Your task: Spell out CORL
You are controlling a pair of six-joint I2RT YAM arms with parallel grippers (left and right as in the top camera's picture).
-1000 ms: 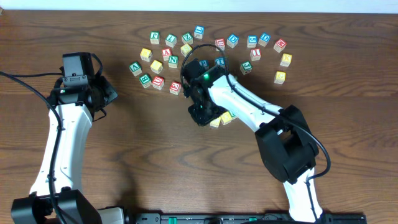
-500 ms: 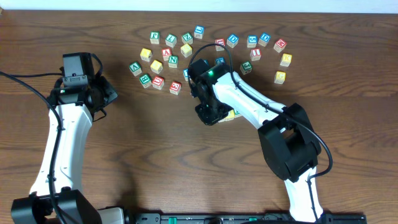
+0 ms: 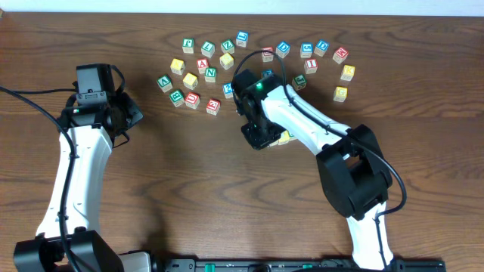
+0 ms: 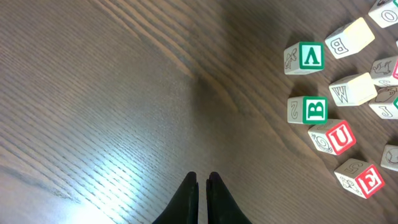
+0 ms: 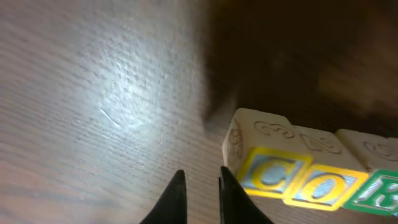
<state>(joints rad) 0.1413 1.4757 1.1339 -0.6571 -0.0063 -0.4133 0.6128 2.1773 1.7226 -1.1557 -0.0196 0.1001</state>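
All four letters are down, the blue L beside the R: the C cube (image 5: 270,175), O cube (image 5: 323,185) and R cube (image 5: 376,194) sit touching in a row on the tabletop (image 5: 93,93), reading in order in the right wrist view. The right jaws stand just beside the C end of that row, low over the wood, set narrow with a slim gap and nothing between them. From overhead the right arm (image 3: 302,125) covers most of the row (only a sliver of yellow shows at its edge). The left jaws are closed and empty over bare wood, well apart from the row, with scattered cubes (image 4: 311,57) off to one side. Judgement: the step in hand is pushing the row together from the C end. The next move calls for lifting clear without nudging the C and leaving the blue L against the R.
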